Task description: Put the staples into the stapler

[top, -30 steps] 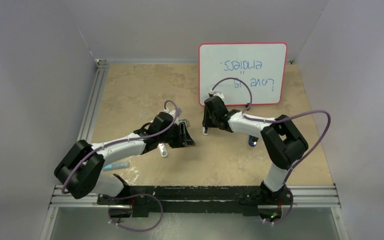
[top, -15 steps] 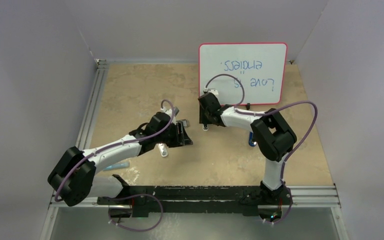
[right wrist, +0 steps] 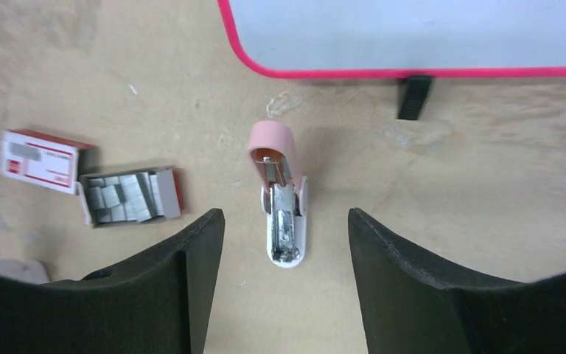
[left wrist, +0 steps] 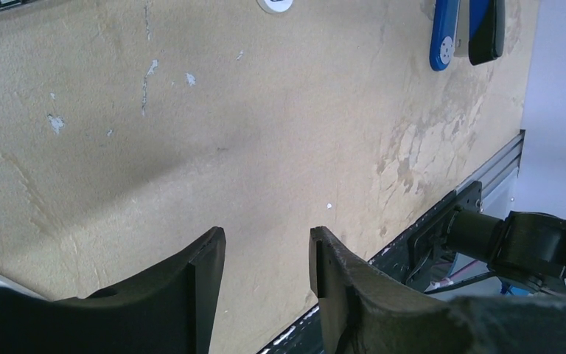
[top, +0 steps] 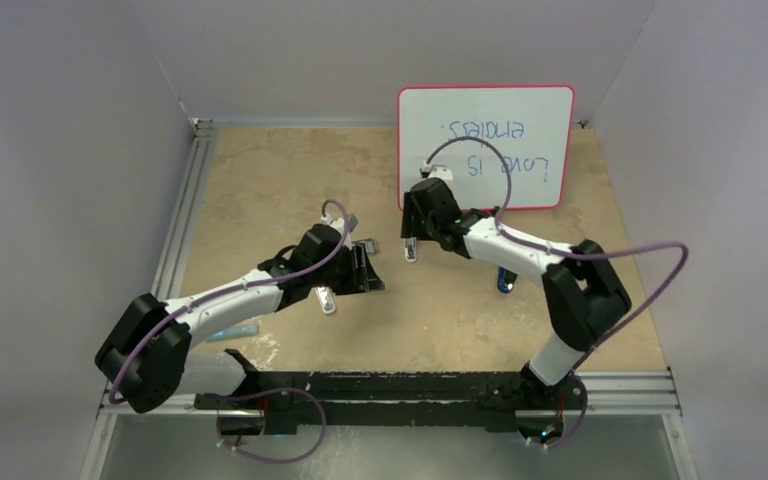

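Note:
The stapler (left wrist: 463, 31), blue top beside black base, lies at the top right of the left wrist view. In the top view it (top: 505, 282) is mostly hidden under my right forearm. The staples (right wrist: 127, 196), grey strips in an open tray, lie next to a red-and-white box (right wrist: 44, 161) at the left of the right wrist view. My right gripper (right wrist: 286, 218) is open and empty, hovering over a small white bar with a pink cap (right wrist: 283, 210). My left gripper (left wrist: 265, 243) is open and empty above bare tabletop. In the top view both grippers, left (top: 370, 270) and right (top: 410, 248), are near mid-table.
A whiteboard with a red rim (top: 485, 148) stands at the back right, its black foot (right wrist: 413, 96) just beyond the pink-capped bar. A light blue item (top: 232, 330) lies under the left arm. A metal rail (top: 182, 215) runs along the left edge.
My right arm's elbow has swung out to the right while its gripper stays near the whiteboard's lower left corner. The left arm shifted slightly and has held still since.

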Available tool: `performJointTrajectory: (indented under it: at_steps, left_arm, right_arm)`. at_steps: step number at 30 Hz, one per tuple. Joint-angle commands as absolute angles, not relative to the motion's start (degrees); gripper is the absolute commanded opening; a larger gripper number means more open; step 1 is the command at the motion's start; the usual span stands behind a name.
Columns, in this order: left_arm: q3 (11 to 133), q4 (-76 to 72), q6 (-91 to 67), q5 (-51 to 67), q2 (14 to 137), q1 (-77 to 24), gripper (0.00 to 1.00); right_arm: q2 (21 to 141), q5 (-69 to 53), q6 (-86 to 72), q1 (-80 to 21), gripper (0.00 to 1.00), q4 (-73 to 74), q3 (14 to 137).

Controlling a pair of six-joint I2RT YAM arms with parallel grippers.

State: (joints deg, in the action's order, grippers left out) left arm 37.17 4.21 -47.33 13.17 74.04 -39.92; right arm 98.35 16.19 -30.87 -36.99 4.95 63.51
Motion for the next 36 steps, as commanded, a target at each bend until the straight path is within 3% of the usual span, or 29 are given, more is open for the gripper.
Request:
performJointTrajectory:
  at_steps: [1,8,19,30,36]
  left_arm:
    - [39.0,2.8,-46.3,12.5,71.8,-40.0,0.46]
    - [38.4,1.5,-46.2,13.4,71.1,-40.0,0.5]
    - [37.9,1.1,-45.3,13.5,71.9,-40.0,0.56]
    - [38.1,1.3,-45.1,13.6,72.6,-40.0,0.56]
    - [38.0,1.3,-45.1,13.4,72.8,-40.0,0.56]
  right_arm:
    - [88.6,24.8,-33.5,-35.9,0.66,6.6,60.6]
    - [75.5,41.5,-44.1,-30.4,0.83,13.5,53.1]
    - [73.3,42.9,-56.4,-19.5,0.9,14.4,43.2]
    - [78.4,31.1,-53.1,-14.0,0.76,8.6,40.9]
    - [79.1,29.0,-52.7,-13.9,0.52,7.6,40.3]
